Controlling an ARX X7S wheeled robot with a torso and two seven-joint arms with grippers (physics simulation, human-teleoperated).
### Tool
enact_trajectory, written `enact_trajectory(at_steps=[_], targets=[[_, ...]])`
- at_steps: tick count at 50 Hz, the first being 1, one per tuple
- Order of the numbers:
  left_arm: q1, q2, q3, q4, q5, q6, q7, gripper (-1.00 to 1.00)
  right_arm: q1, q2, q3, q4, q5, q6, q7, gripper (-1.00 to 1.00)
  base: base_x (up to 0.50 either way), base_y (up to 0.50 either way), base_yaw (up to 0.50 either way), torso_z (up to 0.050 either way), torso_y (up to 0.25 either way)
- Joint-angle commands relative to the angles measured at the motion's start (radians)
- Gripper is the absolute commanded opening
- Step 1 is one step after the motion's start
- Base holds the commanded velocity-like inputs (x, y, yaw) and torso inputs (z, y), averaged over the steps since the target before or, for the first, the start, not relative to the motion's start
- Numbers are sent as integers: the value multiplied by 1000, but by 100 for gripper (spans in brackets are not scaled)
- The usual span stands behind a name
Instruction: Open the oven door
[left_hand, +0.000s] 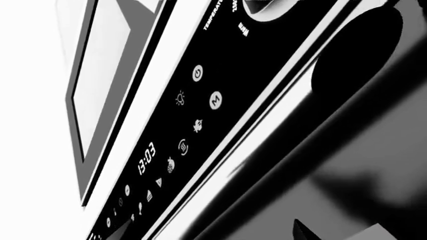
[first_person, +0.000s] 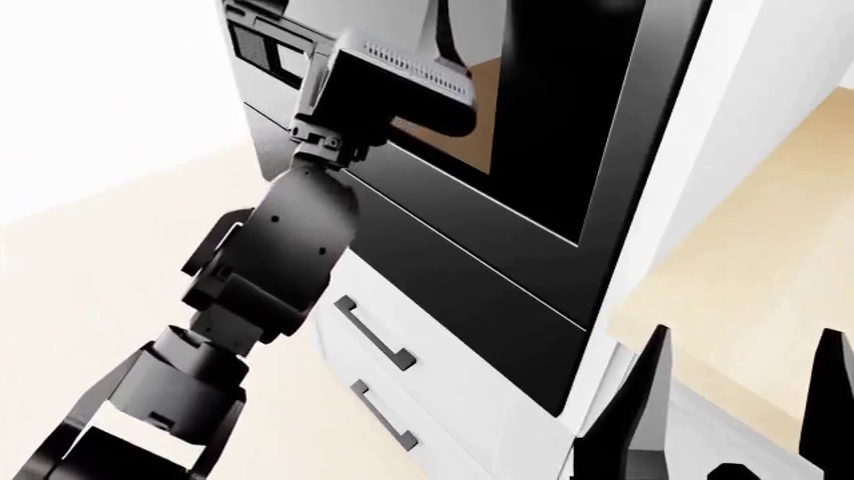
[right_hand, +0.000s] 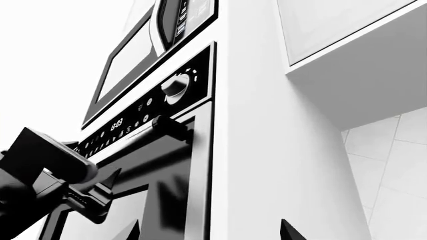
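The oven door (first_person: 534, 130) is a tall glossy black panel with a dark glass window, and it looks closed. My left arm reaches up to the door's top corner, where its wrist block (first_person: 387, 85) hides the fingers. In the left wrist view the left gripper (left_hand: 213, 229) is open, close to the control strip (left_hand: 193, 110) and the blurred dark handle bar (left_hand: 357, 55). The right wrist view shows the left gripper (right_hand: 100, 195) just under the handle bar (right_hand: 170, 127), against the door (right_hand: 167, 200). My right gripper (first_person: 734, 400) (right_hand: 210, 231) hangs open and empty, low and to the right of the oven.
Two white drawers with dark bar handles (first_person: 374, 335) (first_person: 383, 415) sit below the oven. A round knob (right_hand: 177, 85) is on the control strip, and another windowed appliance (right_hand: 133, 55) sits above it. The white cabinet side (right_hand: 267, 150) flanks the oven, with a wall cabinet (right_hand: 347, 30) overhead.
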Motion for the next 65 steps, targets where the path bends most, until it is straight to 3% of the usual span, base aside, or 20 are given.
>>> enact_trajectory(at_steps=[1, 21, 40, 65], targets=[[-38, 31, 8, -106, 5, 54, -28, 100, -1, 2, -1, -1, 0, 0, 3, 100, 0, 0, 0, 0, 0], [-58, 42, 8, -149, -1, 83, -66, 100, -2, 4, -5, 8, -4, -5, 8, 100, 0, 0, 0, 0, 0], [-142, 99, 45, -376, -11, 229, -67, 100, 4, 7, -4, 9, 3, -2, 10, 100, 0, 0, 0, 0, 0], [-190, 107, 67, -461, -24, 263, -112, 100, 1, 10, -5, 10, 2, -5, 13, 100, 0, 0, 0, 0, 0]])
